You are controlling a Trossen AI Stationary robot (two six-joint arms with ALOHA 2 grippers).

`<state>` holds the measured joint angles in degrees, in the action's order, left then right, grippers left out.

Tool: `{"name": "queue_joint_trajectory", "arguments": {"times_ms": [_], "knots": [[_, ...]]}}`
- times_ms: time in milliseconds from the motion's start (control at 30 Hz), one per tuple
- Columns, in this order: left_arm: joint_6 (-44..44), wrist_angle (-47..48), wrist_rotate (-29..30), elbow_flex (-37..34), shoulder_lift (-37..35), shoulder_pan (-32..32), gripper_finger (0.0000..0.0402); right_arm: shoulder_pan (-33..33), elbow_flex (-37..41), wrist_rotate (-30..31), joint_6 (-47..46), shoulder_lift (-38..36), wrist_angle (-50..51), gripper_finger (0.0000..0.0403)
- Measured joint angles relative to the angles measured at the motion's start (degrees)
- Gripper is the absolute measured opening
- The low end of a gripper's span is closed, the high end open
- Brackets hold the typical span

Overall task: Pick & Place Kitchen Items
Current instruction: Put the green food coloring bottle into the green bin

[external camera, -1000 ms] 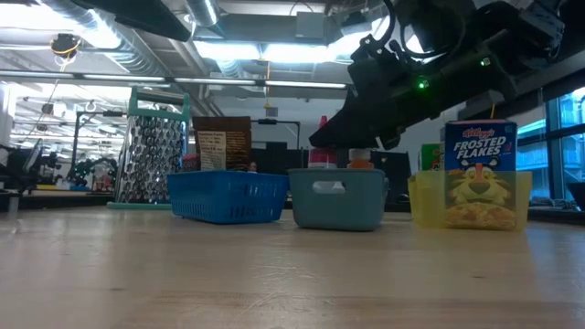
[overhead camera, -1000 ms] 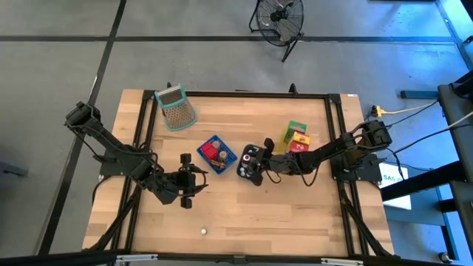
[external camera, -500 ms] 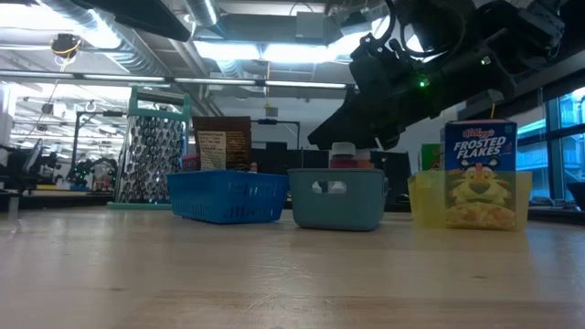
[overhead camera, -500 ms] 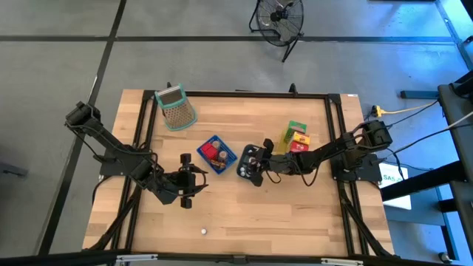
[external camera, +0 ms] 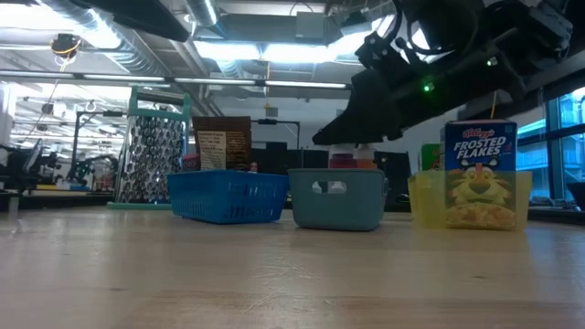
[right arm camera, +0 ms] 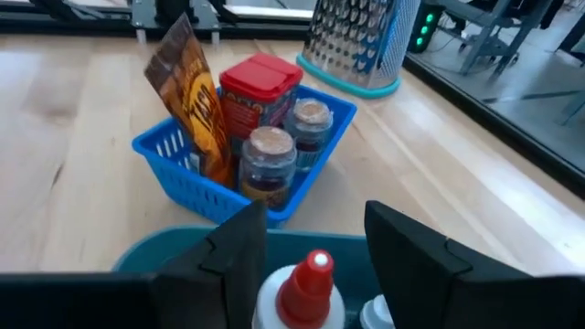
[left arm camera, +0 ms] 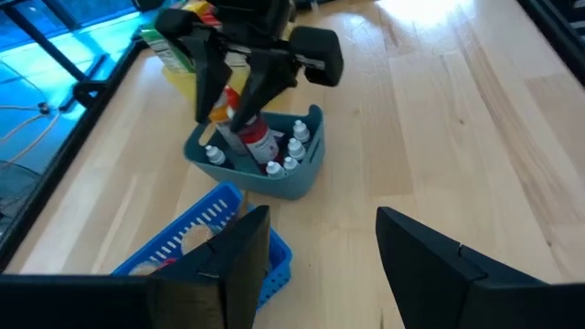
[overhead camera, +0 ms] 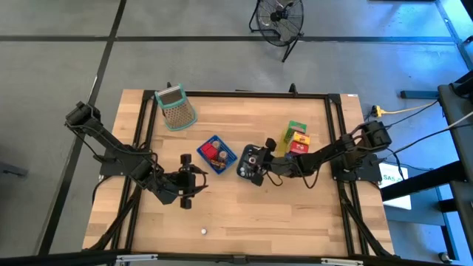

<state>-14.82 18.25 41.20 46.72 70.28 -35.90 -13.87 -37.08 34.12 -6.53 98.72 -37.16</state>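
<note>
Wooden counter (overhead camera: pixel 281 207), high view: left gripper (overhead camera: pixel 194 181) waits near the blue tray (overhead camera: pixel 216 154); right gripper (overhead camera: pixel 253 161) hovers over the teal tray (overhead camera: pixel 243 171). Low view: bottle (external camera: pixel 342 161) stands inside that tray. Left wrist view: left fingers (left arm camera: pixel 430 267) are parted and empty; right fingers straddle the bottle, apart. Right wrist view: fingers flank its red cap (right arm camera: pixel 309 274) without contact.
</note>
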Motion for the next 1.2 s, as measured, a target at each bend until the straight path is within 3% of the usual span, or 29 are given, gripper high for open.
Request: {"name": "queue_joint_trajectory", "arguments": {"times_ms": [433, 733, 900, 1100, 1200], "knots": [[-0.41, -0.01, -1.36, 0.0, 0.0, 0.0, 0.0196, -0.74, -2.42, 0.34, 6.27, -2.3, -1.05, 0.0188], [-5.9, -0.04, -18.33, 1.25, -0.29, -0.35, 0.0196, -4.35, -8.41, 3.38, 13.51, -2.34, 1.46, 0.0188], [-7.81, 0.45, -21.57, 1.25, -0.28, -2.27, 0.0196, -7.07, -11.34, 3.35, 14.27, -2.36, 2.59, 0.0188], [-15.21, 1.15, -24.05, 0.52, 0.12, -6.07, 0.0196, -8.9, -15.5, 3.22, 12.83, -2.37, 11.88, 0.0188], [-14.7, 0.35, -23.91, -0.93, 2.3, -9.11, 0.0196, -9.07, -16.73, 3.22, 11.19, -2.38, 14.29, 0.0188]]}}
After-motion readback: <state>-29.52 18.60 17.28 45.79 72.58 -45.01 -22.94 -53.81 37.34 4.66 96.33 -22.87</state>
